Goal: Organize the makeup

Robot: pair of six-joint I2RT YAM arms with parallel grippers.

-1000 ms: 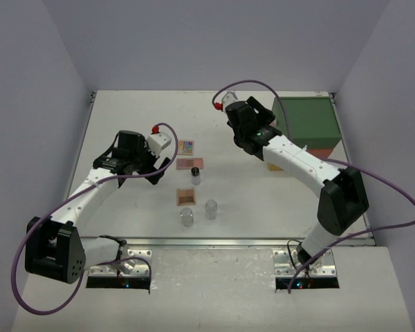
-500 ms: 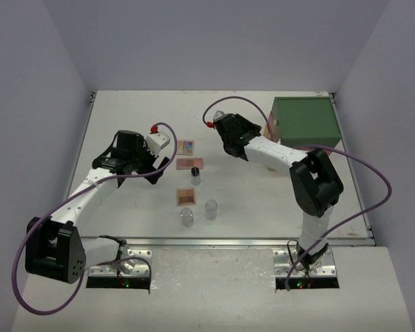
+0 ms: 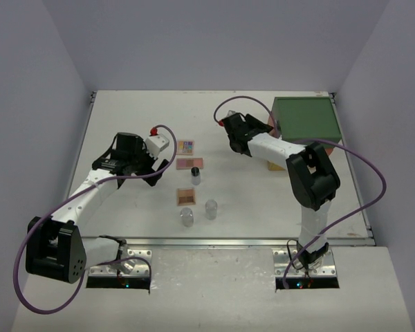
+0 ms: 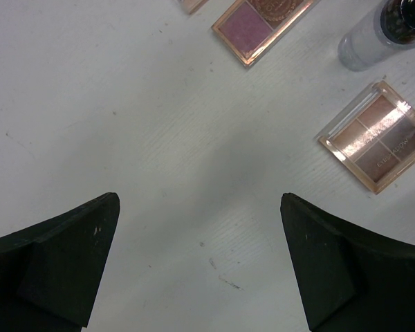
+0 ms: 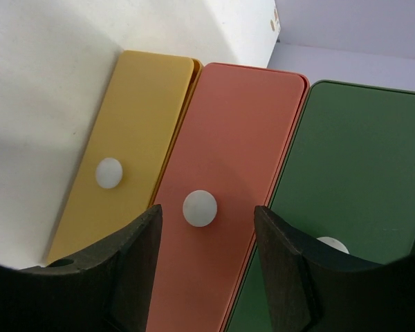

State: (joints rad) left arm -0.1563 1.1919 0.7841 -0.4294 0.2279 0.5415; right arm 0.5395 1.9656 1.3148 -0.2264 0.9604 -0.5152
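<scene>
From above, the left tool (image 3: 155, 168) is hovering over the worktop (image 3: 124, 111), just left of the makeup (image 3: 189, 164). The makeup is lying clustered mid-worktop: palettes, a black-capped bottle (image 3: 195, 176) and two clear jars (image 3: 211, 209). The right tool (image 3: 236, 133) is hanging beside the green-topped box (image 3: 304, 119).

The left wrist camera is showing its fingers spread wide over bare worktop, with a brown palette (image 4: 375, 135) ahead on the right.

The right wrist camera is showing parted fingers facing the orange drawer (image 5: 221, 138) and framing its white knob (image 5: 199, 207), with a gap on each side.
</scene>
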